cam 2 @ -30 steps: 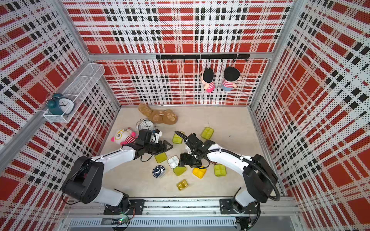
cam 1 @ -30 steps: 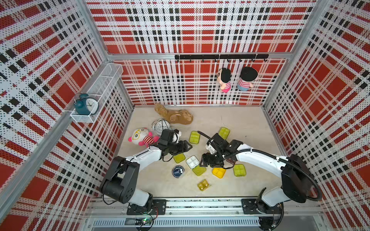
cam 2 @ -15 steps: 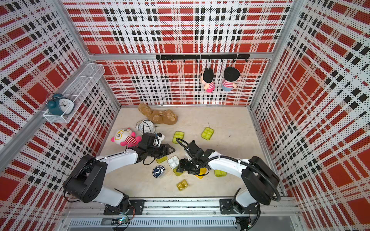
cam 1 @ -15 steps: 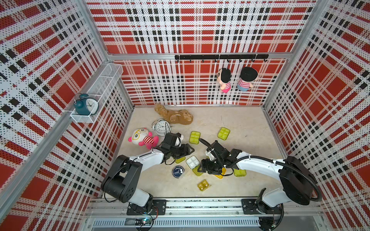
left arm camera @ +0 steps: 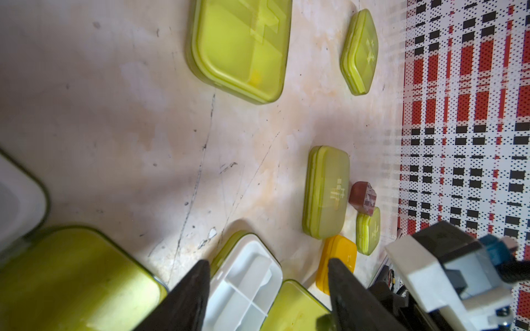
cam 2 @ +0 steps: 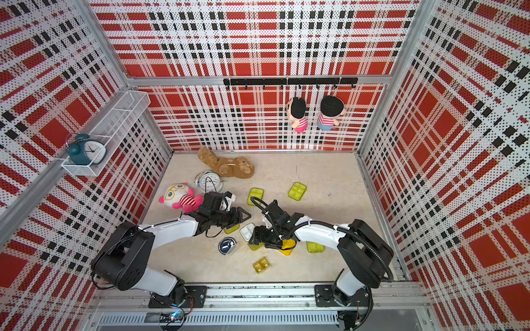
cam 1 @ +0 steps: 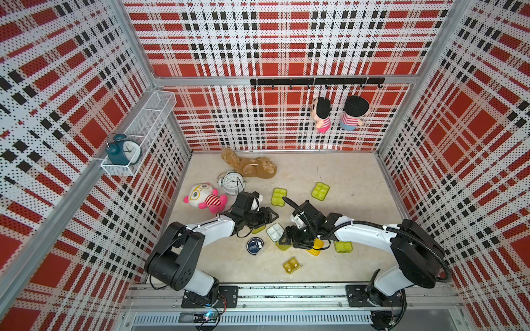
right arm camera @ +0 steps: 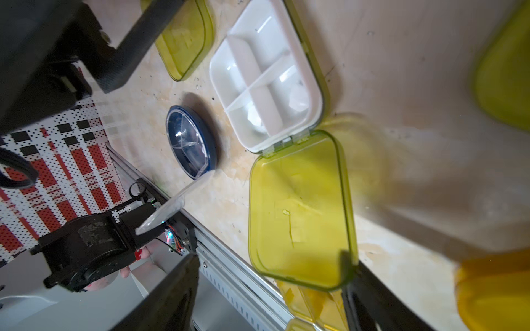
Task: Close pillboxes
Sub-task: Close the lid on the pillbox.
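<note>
Pillbox (right arm camera: 269,86) open, lime lid (right arm camera: 298,212) aside

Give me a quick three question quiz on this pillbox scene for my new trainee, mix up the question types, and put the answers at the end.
1. True or false: the lime-green lid hinged to the white four-cell tray is open.
2. What colour is the round pillbox beside that tray? A navy, B pink, C white.
3. How many dolls hang from the black hook rail on the back wall?

Key: 1 true; 2 A; 3 two.
</note>
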`<state>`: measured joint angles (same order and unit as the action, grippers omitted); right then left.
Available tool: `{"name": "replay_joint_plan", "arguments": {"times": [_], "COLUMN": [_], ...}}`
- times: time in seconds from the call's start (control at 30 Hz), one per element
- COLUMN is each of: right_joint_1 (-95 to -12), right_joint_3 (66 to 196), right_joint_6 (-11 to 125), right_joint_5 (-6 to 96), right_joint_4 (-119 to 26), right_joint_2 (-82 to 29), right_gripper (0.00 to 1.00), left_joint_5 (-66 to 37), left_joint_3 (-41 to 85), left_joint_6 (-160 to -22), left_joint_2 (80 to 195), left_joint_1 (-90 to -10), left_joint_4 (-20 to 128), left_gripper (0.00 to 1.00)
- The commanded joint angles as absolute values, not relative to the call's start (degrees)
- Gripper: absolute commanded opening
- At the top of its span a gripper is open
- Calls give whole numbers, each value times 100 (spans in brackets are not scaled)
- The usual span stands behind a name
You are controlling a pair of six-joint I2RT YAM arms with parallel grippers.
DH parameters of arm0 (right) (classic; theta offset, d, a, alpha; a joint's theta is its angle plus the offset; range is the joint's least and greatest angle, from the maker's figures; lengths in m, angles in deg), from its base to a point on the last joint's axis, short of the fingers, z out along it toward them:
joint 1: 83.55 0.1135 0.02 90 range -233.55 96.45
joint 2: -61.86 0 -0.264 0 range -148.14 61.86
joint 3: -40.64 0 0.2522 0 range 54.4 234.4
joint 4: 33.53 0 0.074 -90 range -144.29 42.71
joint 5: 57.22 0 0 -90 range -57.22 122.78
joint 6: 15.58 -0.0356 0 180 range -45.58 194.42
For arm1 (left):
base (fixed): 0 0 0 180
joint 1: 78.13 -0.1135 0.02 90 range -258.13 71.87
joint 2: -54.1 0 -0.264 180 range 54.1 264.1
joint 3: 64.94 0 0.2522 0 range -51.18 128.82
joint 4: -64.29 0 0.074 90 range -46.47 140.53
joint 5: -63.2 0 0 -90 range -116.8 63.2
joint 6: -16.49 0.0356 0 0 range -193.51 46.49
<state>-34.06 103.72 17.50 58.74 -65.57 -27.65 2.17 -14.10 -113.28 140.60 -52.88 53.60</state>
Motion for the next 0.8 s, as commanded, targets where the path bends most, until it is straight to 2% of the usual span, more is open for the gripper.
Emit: {"name": "replay_joint_plan", "arguments": {"times": [0.0, 0.43, 0.77], "right_joint_1": [-3363, -3466, -3598], "right_joint_3": [10625, 11404, 11624], "right_joint_6": [1663, 2061, 2244], "right_joint_5": [6000, 6049, 6180], "right_joint_4": [-6254, -6701, -6777], "right_joint_2": [-2907, -3275, -3459], "right_gripper": [79, 80, 80], "left_joint_5": [204, 162, 50], "left_joint_3": [-1479, -1425, -1259], "left_joint_6": [-11409, -11508, -11367], "left_joint_2": [14147, 14293, 13800], "left_joint_1": [-5217, -5126, -5643], "left_joint_4": [5652, 5785, 5302], "left_gripper": [67, 66, 67]}}
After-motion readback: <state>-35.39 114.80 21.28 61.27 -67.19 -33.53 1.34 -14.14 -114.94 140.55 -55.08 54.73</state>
